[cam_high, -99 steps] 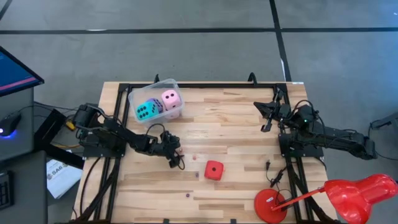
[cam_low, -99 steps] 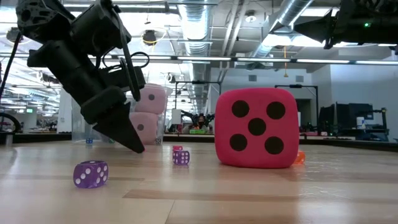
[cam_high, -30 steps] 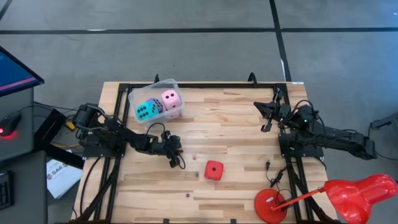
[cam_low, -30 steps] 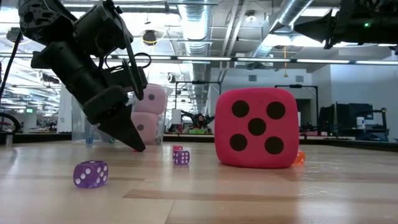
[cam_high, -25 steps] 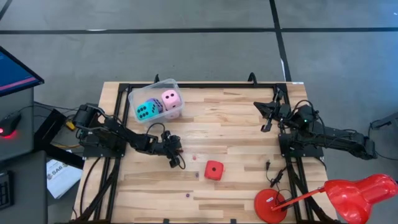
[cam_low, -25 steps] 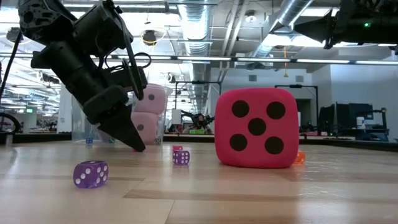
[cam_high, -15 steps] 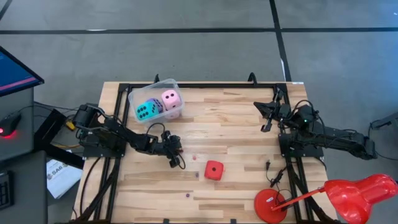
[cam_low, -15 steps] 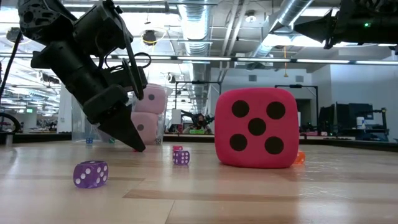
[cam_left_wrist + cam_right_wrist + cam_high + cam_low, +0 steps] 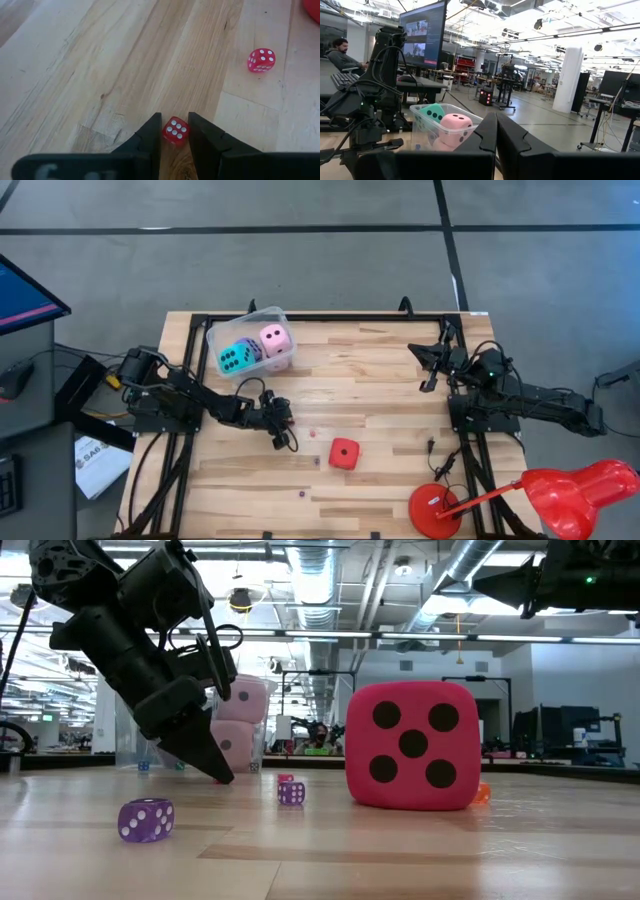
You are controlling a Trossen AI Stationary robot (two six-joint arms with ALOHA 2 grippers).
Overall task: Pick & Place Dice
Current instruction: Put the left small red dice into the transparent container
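Note:
A big red die (image 9: 344, 453) with dark pips stands on the table right of my left gripper (image 9: 290, 444). A cyan die (image 9: 236, 358), a pink die (image 9: 275, 339) and a violet one (image 9: 254, 350) lie in the clear tub (image 9: 222, 332) at the far left. In the left wrist view my left gripper (image 9: 174, 120) is shut on a tiny red clear die (image 9: 175, 131) with white pips. My right gripper (image 9: 496, 131) is shut and raised over the table's right side (image 9: 432, 375), touching nothing. My left gripper pinches the tiny red die by two opposite edges (image 9: 166, 131) between its two fingertips (image 9: 152, 132). The fingers slant down from the table's left side. The die sits at the table's surface; in the low view the finger (image 9: 205, 755) hides it.
More tiny dice lie about: a red one (image 9: 261, 60) beyond the fingers, a purple one (image 9: 146, 819) near the front, another purple (image 9: 291, 793), an orange one (image 9: 482, 794). A red lamp (image 9: 560, 495) with its round base (image 9: 432, 510) stands at the near right corner.

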